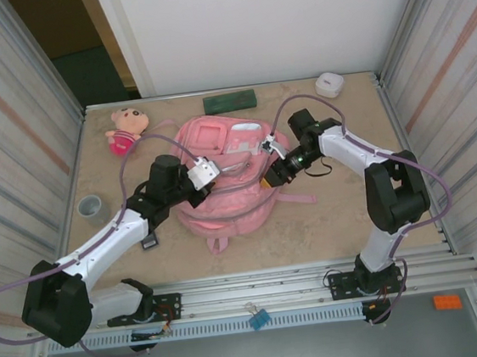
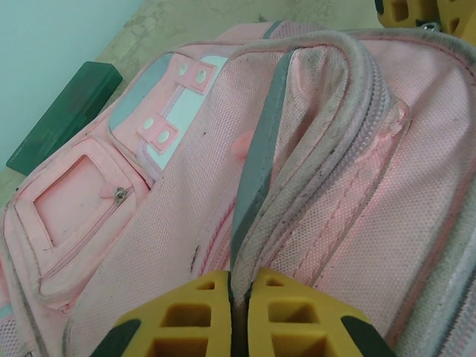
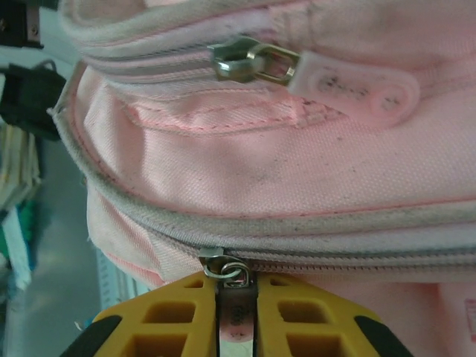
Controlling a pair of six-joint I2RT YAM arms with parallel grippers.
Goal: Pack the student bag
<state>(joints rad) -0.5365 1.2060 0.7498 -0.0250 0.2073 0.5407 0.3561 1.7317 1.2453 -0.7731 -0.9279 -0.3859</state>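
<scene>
1. Currently student bag (image 1: 222,180) is lying flat mid-counter (image 1: 337,219), soft and floppy.
2. Left fingers (image 2: 193,320) are pinching its grey trim fold (image 2: 256,171).
3. Right fingers (image 3: 171,320) are clamping the zipper pull (image 3: 236,316), probably the best hold.

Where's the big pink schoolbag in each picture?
Top external: the student bag lies mid-table, between the two arms.
Left wrist: it lies right ahead, with its front pocket at the lower left.
Right wrist: it stretches across the picture, its zips running sideways.
Shared landmark: the pale trim strip beside the zip, seen in both wrist views.
</scene>
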